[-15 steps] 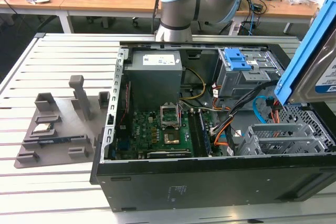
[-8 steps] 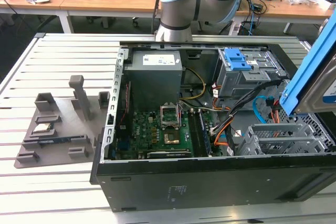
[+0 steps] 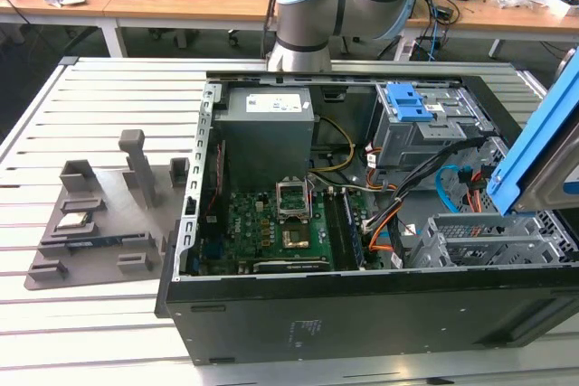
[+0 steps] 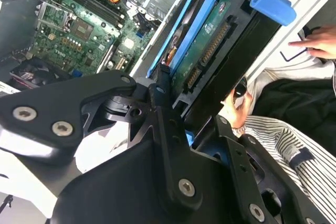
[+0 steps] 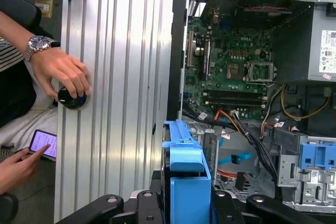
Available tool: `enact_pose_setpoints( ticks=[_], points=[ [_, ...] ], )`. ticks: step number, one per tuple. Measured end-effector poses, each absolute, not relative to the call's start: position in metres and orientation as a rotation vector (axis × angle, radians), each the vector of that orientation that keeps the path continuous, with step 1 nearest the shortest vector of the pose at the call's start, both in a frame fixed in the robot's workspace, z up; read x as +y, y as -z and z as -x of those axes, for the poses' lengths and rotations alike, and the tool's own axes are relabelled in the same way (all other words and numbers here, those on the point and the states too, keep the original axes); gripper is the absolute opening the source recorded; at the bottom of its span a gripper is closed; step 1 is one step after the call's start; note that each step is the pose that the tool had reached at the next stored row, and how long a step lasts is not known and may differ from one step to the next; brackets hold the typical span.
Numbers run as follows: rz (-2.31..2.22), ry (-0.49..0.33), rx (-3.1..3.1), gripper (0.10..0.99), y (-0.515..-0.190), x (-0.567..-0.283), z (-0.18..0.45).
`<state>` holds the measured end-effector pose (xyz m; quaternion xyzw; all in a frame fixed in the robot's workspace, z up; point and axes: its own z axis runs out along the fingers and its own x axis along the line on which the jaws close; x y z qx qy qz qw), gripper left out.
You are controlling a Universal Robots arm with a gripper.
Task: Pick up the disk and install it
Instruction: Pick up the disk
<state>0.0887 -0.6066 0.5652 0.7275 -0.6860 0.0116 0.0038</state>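
The gripper [image 4: 197, 124] has its two black fingers [image 4: 164, 116] closed on the near end of the disk [image 4: 220, 40], one on each flat face. This leaves the connector edge and most of the blue bracket free, which looks like a grip chosen so the far end can enter a slot without the fingers in the way. In the exterior view the disk [image 3: 536, 137] hangs in the air, clear of everything. It stands on edge and tilted, above the computer case [image 3: 271, 318] at its corner on the exterior view's right. The empty metal drive cage [image 3: 479, 241] inside the case sits just under it, so the carry appears to have reached the install spot, though nothing is seated yet. The case lies on its side with the cover off, which exposes the motherboard [image 3: 271, 223] and gives the arm a way in from above. A blue latch plate [image 3: 412, 101] tops another bay further back in the case. Outside the case, on the slatted table [image 3: 90, 106] to the exterior view's left, is a grey holder [image 3: 99, 223] with empty slots, probably where parts are staged. In the first wrist view a person's hand [image 5: 60, 69] rests on a black knob [image 5: 72, 98] beside the case, possibly a stop control kept within reach.
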Motion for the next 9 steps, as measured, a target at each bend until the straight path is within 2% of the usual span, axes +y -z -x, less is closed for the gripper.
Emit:
enact_pose_setpoints(
  ticks=[9],
  points=[
    [-2.28, -0.037, -2.15, 0.365, -0.5559, -0.6065, -0.0887]
  ],
)
